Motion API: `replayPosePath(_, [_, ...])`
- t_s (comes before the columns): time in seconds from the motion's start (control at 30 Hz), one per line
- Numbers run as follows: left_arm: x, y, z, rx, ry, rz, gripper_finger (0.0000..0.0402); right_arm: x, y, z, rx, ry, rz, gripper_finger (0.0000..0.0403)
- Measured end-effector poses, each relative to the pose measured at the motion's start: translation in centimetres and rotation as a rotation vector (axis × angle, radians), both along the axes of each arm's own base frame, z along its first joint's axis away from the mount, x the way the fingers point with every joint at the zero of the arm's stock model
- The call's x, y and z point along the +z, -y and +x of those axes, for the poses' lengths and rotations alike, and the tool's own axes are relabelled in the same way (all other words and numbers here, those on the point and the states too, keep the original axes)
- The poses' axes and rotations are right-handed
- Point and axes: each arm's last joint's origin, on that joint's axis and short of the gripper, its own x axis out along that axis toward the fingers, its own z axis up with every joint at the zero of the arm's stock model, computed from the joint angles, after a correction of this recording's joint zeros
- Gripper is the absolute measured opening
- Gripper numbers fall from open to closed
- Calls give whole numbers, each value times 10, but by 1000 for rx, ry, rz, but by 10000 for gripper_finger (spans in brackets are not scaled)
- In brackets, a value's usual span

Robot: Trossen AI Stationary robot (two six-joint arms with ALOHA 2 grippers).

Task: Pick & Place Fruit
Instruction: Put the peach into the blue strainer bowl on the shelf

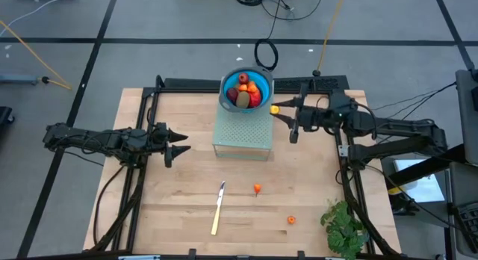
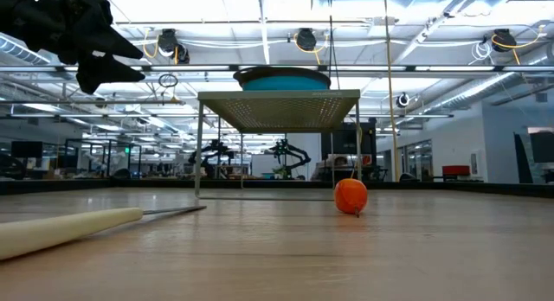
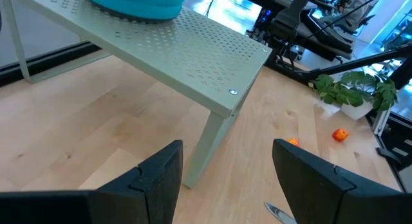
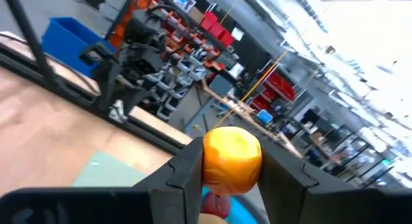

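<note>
A blue bowl [image 1: 246, 88] stands on a pale perforated metal stand [image 1: 241, 129] at the far middle of the table; it holds red, orange and olive-brown fruit [image 1: 246, 90]. My right gripper [image 1: 278, 110] hovers just right of the bowl, shut on a small yellow-orange fruit [image 4: 232, 158]. Two small orange fruits lie on the wood: one [image 1: 257, 189] near the middle, seen also in the low view [image 2: 351, 196], and one [image 1: 291, 220] nearer the front right. My left gripper [image 1: 179, 143] waits open, raised over the table's left side. My right gripper pinches the small yellow-orange fruit [image 4: 233, 161] between its two fingers [image 4: 187, 176], one on each side of it. The fingers come level from the table's right. The fruit is lifted clear, beside the bowl's right rim.
A pale-handled knife [image 1: 218, 208] lies at the near middle. A leafy green bunch [image 1: 342, 226] sits at the near right corner. A black frame [image 1: 194, 84] borders the table. Bare wood stretches between the stand and the knife.
</note>
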Motion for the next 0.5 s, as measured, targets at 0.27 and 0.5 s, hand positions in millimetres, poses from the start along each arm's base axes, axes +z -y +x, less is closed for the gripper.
replayPosePath(0.27, [0,0,0,16,1,6,241,0,14,8,-51,51,-1,116])
replayPosePath(0.5, [0,-3,-1,89,3,29,241,-10,34,22,-105,72,111,116])
